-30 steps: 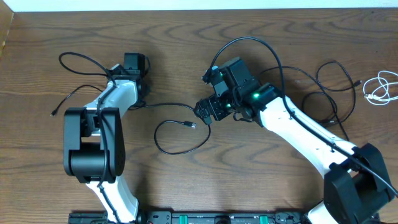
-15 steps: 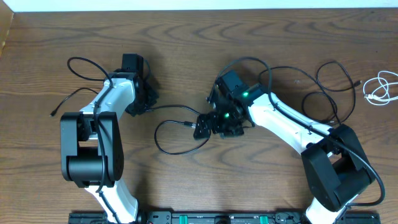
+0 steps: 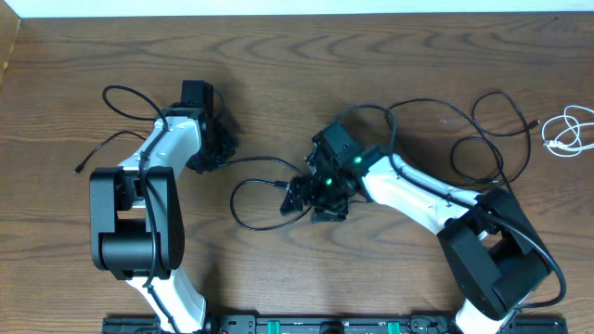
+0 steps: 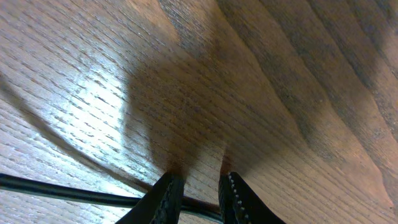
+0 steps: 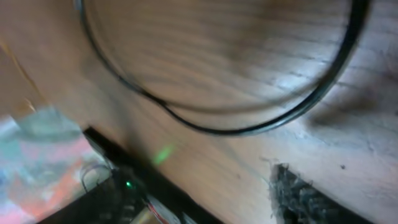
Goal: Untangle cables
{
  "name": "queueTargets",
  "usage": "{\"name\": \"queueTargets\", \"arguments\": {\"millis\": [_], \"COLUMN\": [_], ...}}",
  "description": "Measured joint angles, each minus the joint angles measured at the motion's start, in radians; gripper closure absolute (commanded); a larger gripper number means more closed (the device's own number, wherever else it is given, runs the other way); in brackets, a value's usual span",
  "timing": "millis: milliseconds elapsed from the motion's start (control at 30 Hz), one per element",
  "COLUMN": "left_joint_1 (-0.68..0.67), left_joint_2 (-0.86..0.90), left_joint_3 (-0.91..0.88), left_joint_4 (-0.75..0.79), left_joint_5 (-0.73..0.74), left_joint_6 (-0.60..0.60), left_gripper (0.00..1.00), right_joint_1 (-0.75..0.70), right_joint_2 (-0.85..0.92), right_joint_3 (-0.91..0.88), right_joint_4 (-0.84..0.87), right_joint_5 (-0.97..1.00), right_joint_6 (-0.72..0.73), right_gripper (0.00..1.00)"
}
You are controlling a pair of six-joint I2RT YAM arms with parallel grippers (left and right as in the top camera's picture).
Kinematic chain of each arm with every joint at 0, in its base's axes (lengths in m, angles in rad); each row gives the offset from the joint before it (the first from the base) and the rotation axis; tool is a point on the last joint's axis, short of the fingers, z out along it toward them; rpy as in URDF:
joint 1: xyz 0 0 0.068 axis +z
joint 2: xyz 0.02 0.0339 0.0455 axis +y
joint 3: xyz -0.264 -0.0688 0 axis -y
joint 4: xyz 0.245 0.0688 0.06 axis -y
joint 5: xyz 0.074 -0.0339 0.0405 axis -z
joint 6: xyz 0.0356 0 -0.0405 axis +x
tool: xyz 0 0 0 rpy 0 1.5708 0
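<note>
Bench (image 3: 371, 56), wood grain, both arms down at the surface. Left gripper (image 4: 198, 186): jaws drawn in to a narrow gap, tips just off the wood, and the black cable (image 4: 62, 189) comes in from the left of the wrist view and crosses between the fingers low in the frame; not yet pinched on it. From overhead, that cable leaves the left gripper to the right and drops into an open loop at bench centre. Its plug end (image 3: 284, 186) lies at the top right of the loop. Right gripper (image 3: 295, 198): sits just beside that plug end, over the loop's right side. Right wrist view is blurred; one dark finger (image 5: 301, 199) shows at lower right and an arc of black cable lies on the wood above it, apart from the finger. These jaws stand over half open and are closing; cannot tell whether they touch the cable. White cable (image 3: 557, 144): loosely coiled at the far right edge, well apart from both grippers.
</note>
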Motion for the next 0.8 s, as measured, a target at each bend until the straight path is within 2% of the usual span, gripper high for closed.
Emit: {"name": "queueTargets", "arguments": {"millis": [67,100,200,300,467,667,733,800], "left_joint_1": [0.0,0.0,0.0,0.0,-0.023,-0.11,-0.143,-0.177], "left_joint_2": [0.0,0.0,0.0,0.0,0.001,0.001,0.002,0.002], "left_joint_3": [0.0,0.0,0.0,0.0,-0.002,-0.006,-0.008,-0.011], "left_joint_4": [-0.001,-0.001,-0.004,-0.008,-0.041,-0.069,-0.071,-0.07], "left_joint_5": [0.005,0.008,0.037,0.085,0.152,0.195,0.209,0.23], "left_joint_6": [0.0,0.0,0.0,0.001,0.001,0.0,0.0,0.0], "left_gripper": [0.75,0.75,0.78,0.78,0.79,0.79,0.79,0.79], "right_joint_1": [0.007,0.01,0.015,0.018,0.019,0.019,0.019,0.019], "right_joint_2": [0.0,0.0,0.001,0.001,0.001,0.005,0.009,0.017], "right_joint_3": [-0.041,-0.049,-0.094,-0.106,-0.106,-0.106,-0.103,-0.1], "right_joint_4": [0.053,0.062,0.138,0.186,0.234,0.243,0.244,0.257], "right_joint_5": [0.027,0.035,0.096,0.169,0.242,0.267,0.264,0.257], "right_joint_6": [0.067,0.084,0.148,0.179,0.206,0.231,0.239,0.245], "right_gripper": [0.64,0.65,0.58,0.58,0.6,0.61,0.63,0.69]}}
